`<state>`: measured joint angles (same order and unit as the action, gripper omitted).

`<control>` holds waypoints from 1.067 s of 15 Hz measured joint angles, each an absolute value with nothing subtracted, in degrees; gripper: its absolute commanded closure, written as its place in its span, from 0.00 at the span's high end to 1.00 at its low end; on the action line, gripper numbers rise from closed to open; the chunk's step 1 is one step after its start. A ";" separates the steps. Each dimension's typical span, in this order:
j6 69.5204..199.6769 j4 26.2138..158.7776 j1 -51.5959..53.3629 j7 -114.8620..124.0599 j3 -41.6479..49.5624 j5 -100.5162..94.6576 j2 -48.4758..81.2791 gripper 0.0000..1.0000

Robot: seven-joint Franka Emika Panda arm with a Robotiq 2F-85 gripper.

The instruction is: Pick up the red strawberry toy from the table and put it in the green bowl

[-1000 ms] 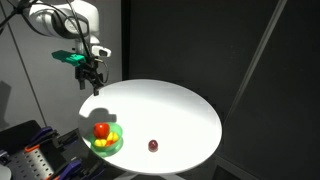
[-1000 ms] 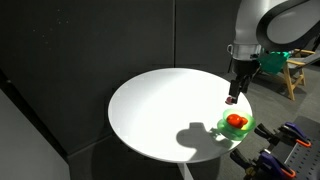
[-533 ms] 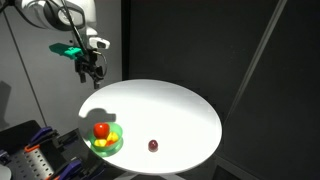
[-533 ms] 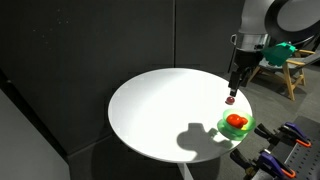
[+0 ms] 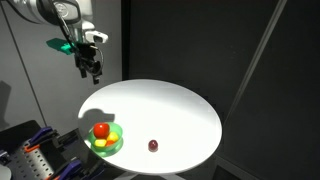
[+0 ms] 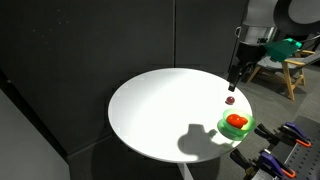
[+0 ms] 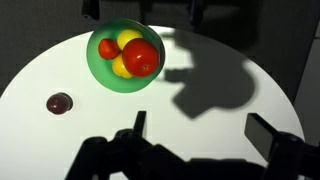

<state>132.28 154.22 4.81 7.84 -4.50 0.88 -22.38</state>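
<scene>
The green bowl [image 7: 99, 71] stands near the edge of the white round table [image 7: 55, 70]. The tiny red strawberry toy [image 7: 107, 48] lies inside it, beside a larger red-orange ball [image 7: 142, 58] and yellow pieces [image 7: 124, 41]. The bowl also shows in both exterior views [image 5: 116, 143] [image 6: 246, 130]; there the strawberry is too small to make out. My gripper [image 7: 200, 130] is open and empty, with dark fingers [image 7: 139, 122] wide apart. It hangs high above the table's edge, well clear of the bowl [image 5: 92, 68] [image 6: 236, 80].
A dark maroon ball [image 7: 60, 103] lies on the table outside the bowl, seen in both exterior views [image 5: 153, 146] [image 6: 230, 100]. Black curtains surround the table [image 5: 170, 110]. Clutter and a wooden frame [image 6: 292, 72] stand beyond the table's edge.
My gripper has risen, still open. The bowl, its contents and the maroon ball have not moved.
</scene>
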 measured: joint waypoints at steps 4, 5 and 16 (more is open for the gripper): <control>132.51 154.77 4.81 8.24 -4.76 1.14 -23.86 1.00; 132.51 154.79 4.82 8.24 -4.79 1.39 -24.05 1.00; 132.50 154.90 5.09 8.24 -4.86 2.12 -24.17 1.00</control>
<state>132.50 154.90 5.09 8.24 -4.86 2.12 -24.17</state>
